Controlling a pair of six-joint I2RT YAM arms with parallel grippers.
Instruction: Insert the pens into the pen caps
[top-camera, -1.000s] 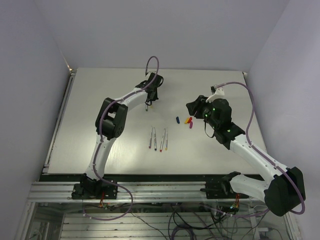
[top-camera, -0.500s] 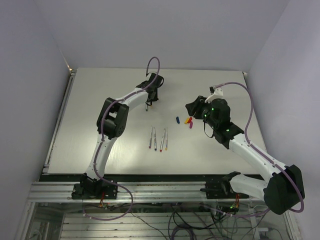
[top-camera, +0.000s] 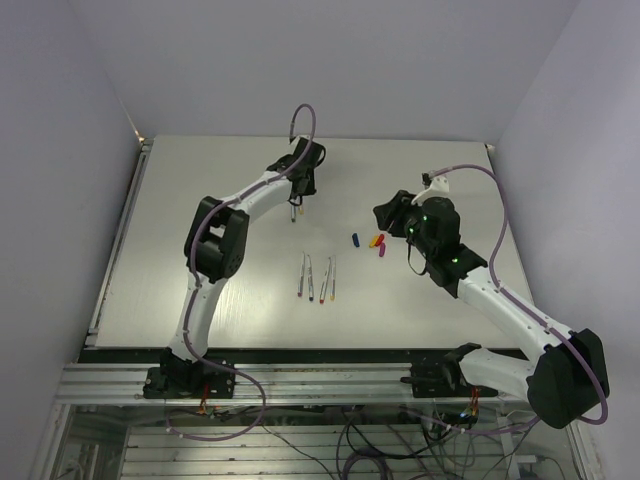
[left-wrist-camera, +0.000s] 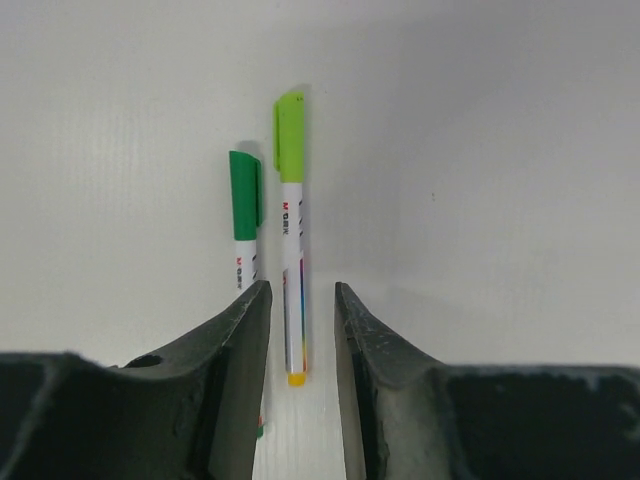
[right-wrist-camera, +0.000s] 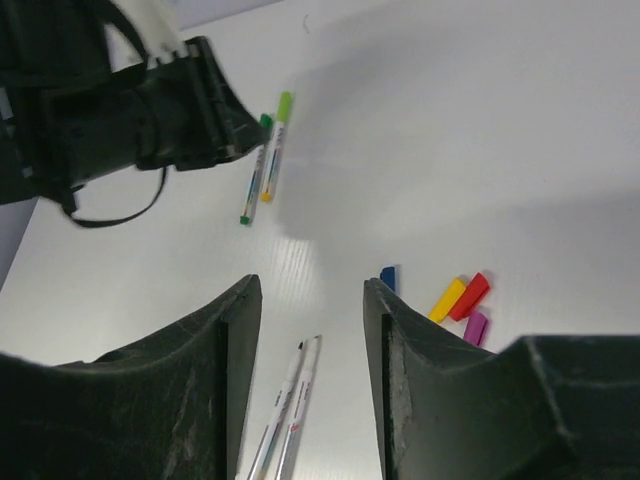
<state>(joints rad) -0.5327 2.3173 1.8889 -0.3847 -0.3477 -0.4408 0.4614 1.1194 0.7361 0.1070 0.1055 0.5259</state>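
Two capped pens lie side by side on the table in the left wrist view: one with a dark green cap (left-wrist-camera: 244, 215) and one with a light green cap (left-wrist-camera: 291, 230) and a yellow end. My left gripper (left-wrist-camera: 300, 290) is open, and its fingers stand either side of the light green pen's lower end without touching it. Several uncapped pens (top-camera: 318, 278) lie mid-table. The blue cap (right-wrist-camera: 388, 277), yellow cap (right-wrist-camera: 449, 298), red cap (right-wrist-camera: 470, 295) and purple cap (right-wrist-camera: 476, 326) lie loose. My right gripper (right-wrist-camera: 310, 285) is open and empty above them.
The left arm's wrist (right-wrist-camera: 190, 110) shows in the right wrist view next to the capped pens (right-wrist-camera: 265, 170). The loose caps (top-camera: 372, 242) lie between the two grippers in the top view. The table's far edge (top-camera: 320, 138) meets the back wall.
My left gripper has risen slightly, straight up from the table and the left elbow has swung a little left. The right arm has barely moved.
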